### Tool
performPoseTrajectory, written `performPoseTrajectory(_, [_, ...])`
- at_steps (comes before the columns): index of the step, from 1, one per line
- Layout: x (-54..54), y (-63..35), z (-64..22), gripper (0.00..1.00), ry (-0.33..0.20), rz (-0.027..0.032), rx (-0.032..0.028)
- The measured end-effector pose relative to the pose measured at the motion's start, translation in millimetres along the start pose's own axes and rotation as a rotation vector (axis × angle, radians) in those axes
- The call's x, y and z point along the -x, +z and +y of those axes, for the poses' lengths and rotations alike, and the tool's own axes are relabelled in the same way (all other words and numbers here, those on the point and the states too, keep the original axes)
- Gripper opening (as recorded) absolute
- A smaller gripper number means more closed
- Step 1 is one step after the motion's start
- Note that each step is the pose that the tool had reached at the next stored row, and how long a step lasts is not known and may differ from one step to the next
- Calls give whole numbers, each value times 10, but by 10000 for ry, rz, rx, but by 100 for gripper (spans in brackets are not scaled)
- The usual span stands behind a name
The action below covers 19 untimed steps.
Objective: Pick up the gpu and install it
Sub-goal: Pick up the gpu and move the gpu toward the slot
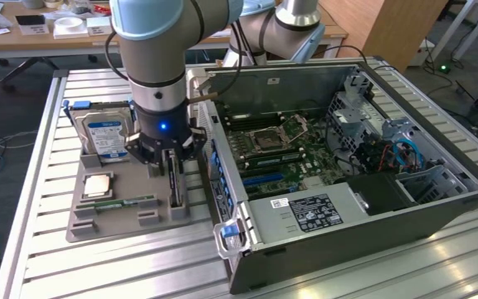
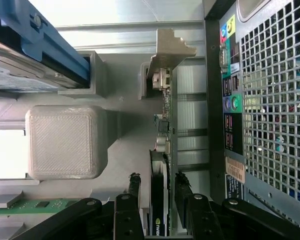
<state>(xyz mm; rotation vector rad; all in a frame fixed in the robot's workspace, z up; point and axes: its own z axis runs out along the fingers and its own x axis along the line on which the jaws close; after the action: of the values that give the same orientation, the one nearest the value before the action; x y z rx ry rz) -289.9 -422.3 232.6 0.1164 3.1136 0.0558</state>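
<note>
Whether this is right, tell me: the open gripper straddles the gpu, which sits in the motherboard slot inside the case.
Wrong place. The open gripper straddles the gpu, but it stands on edge in the grey holder beside the case, as the wrist view shows.

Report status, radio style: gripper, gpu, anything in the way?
Gripper open, fingers straddling the gpu. Card stands on edge in the grey tray, not lifted. Computer case close alongside, nothing between.
</note>
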Motion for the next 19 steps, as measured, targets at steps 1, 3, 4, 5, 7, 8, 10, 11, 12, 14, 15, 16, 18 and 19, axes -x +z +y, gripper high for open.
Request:
performPoseTrajectory(1, [1, 1, -3, 42, 0, 1, -2])
performPoseTrajectory(3, [1, 4, -5, 42, 0, 1, -5])
performPoseTrajectory(4, [2, 6, -6, 42, 1, 2, -6])
performPoseTrajectory(5, [3, 6, -6, 42, 0, 2, -6])
performPoseTrajectory(7, [3, 6, -6, 42, 0, 1, -5])
performPoseTrajectory(8, [6, 8, -5, 42, 0, -1, -3])
performPoseTrajectory(10, [16, 8, -5, 42, -2, -1, -3])
performPoseTrajectory(11, [16, 8, -5, 42, -1, -1, -3])
performPoseTrajectory(12, [16, 8, -5, 42, 0, -1, -3])
performPoseTrajectory(14, [16, 8, -5, 42, 1, 0, -4])
performPoseTrajectory(15, [16, 8, -6, 42, 1, 0, -5])
performPoseTrajectory(16, [14, 9, -7, 42, 0, 0, -4])
performPoseTrajectory(18, [11, 11, -15, 42, -2, 1, -5])
performPoseTrajectory(19, [10, 12, -18, 42, -1, 1, -4])
